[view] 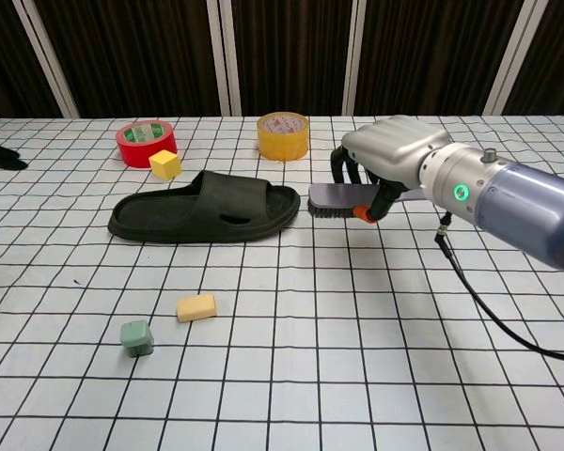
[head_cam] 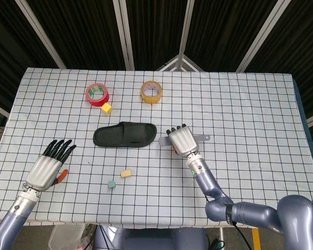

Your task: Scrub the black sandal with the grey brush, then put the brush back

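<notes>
Head view and left edge of chest view: left hand (head_cam: 48, 165), fingers spread, holding nothing. Right hand (view: 387, 155) grips grey brush (view: 331, 198), bristles down, beside black sandal (view: 205, 209).

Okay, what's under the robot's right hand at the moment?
The right hand grips the grey brush, bristles down, lifted off the checked tablecloth just right of the black sandal. The fingers cover the middle of the handle; whether the bristles touch the sandal is unclear.
</notes>
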Tool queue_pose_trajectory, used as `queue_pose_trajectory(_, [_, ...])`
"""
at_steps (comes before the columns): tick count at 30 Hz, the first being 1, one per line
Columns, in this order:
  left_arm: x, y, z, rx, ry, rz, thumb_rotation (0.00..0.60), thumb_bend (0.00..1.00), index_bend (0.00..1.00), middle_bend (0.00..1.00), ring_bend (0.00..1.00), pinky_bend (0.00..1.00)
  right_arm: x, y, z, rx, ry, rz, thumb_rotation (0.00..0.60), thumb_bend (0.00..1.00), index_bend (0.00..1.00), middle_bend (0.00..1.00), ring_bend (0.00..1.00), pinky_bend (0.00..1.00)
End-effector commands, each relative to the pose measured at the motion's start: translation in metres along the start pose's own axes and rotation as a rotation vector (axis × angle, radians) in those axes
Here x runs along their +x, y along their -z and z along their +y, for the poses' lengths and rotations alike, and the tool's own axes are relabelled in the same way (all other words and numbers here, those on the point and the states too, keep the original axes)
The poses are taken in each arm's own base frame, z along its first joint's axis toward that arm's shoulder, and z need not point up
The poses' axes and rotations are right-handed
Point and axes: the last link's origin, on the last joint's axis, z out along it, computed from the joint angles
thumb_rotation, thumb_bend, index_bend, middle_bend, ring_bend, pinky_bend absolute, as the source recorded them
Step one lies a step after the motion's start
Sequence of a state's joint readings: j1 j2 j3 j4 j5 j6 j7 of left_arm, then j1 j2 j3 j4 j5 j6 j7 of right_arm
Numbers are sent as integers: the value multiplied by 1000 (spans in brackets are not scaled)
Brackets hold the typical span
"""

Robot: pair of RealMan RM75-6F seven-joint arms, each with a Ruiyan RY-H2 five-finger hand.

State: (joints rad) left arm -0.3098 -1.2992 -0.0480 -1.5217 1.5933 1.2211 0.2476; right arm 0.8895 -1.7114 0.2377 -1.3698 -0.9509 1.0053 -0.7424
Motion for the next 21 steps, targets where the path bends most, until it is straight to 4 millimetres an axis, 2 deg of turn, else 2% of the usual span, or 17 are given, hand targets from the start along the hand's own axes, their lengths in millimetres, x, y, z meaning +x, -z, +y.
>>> queue_pose_trajectory(1, [9, -35, 4, -16, 9, -22, 589, 534, 0, 0, 0, 16, 9, -8, -9, 23, -2, 4, 600, 497, 751, 621, 468, 399])
queue_pose_trajectory(5, [8, -69, 9, -19, -11, -85, 589, 535, 0, 0, 0, 16, 20, -20, -23, 65, 10, 28, 600, 497, 752, 621, 469, 399])
queue_pose_trajectory(9, [7, -100, 20, -43, -31, -128, 590, 539, 0, 0, 0, 16, 28, -32, -42, 96, -52, 17, 600, 497, 751, 621, 469, 399])
queue_pose_trajectory(14, [-1, -124, 30, -55, -38, -181, 589, 548, 0, 0, 0, 16, 40, -46, -57, 115, -70, 28, 600, 497, 752, 621, 469, 399])
queue_pose_trajectory(21, [-11, -141, 37, -69, -11, -243, 574, 567, 0, 2, 0, 16, 52, -55, -72, 138, -105, 41, 600, 498, 752, 621, 469, 399])
